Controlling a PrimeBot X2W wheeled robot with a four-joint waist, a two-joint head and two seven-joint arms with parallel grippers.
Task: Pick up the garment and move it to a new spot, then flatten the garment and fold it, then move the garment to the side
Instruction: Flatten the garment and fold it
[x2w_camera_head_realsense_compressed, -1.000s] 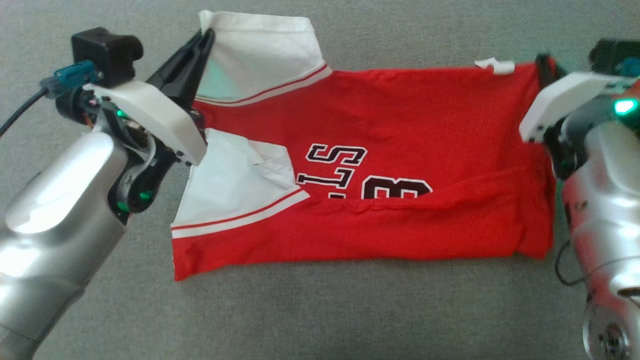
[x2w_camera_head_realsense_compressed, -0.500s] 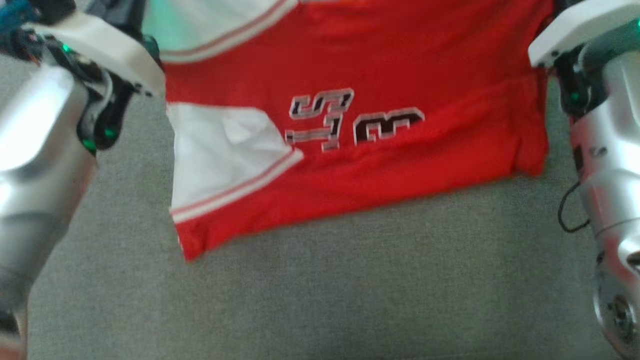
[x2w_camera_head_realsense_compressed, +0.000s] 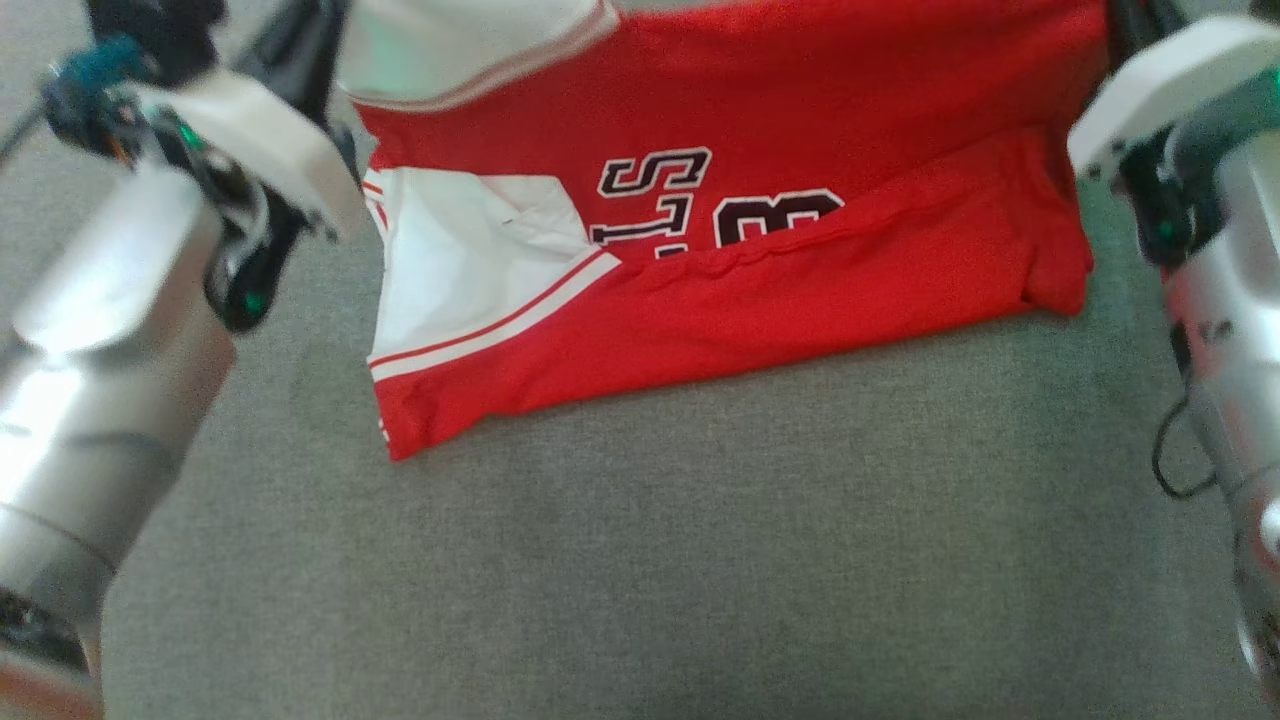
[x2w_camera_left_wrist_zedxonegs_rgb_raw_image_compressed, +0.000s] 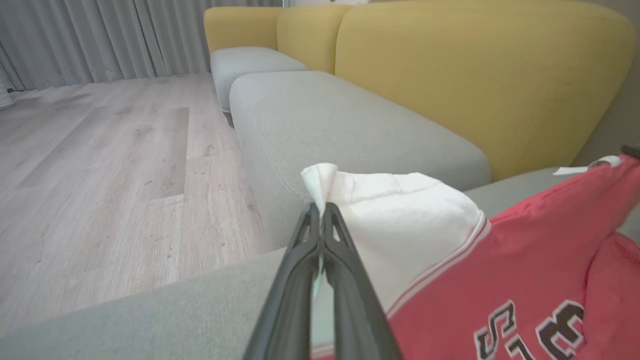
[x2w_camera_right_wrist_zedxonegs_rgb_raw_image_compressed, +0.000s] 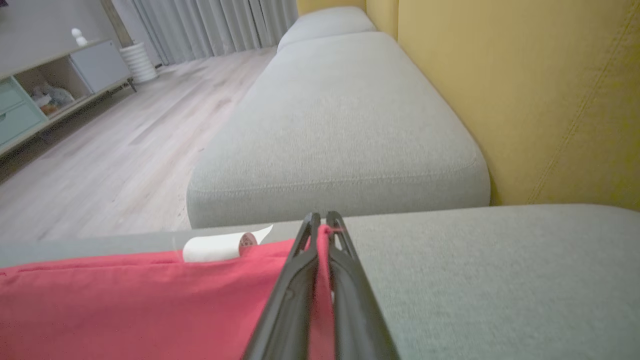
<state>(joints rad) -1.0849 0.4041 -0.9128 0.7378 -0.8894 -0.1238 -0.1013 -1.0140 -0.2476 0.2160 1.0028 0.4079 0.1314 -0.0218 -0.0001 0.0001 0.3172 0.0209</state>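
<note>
Grey sofa seat (x2w_camera_head_realsense_compressed: 640, 560), bare along the frame's bottom. Mid-frame, red-and-white garment (x2w_camera_head_realsense_compressed: 760, 290), near edge on the cushion; likely soft, light, limp. Pinched upper left in shut left jaws at the white sleeve (x2w_camera_left_wrist_zedxonegs_rgb_raw_image_compressed: 400, 215), upper right in shut right jaws at the red corner (x2w_camera_right_wrist_zedxonegs_rgb_raw_image_compressed: 323, 255): sound holds.

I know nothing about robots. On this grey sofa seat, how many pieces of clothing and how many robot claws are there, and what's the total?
Garments: 1, the red and white jersey
Grippers: 2, the left gripper and the right gripper, each shut on an edge of it
Total: 3
</note>
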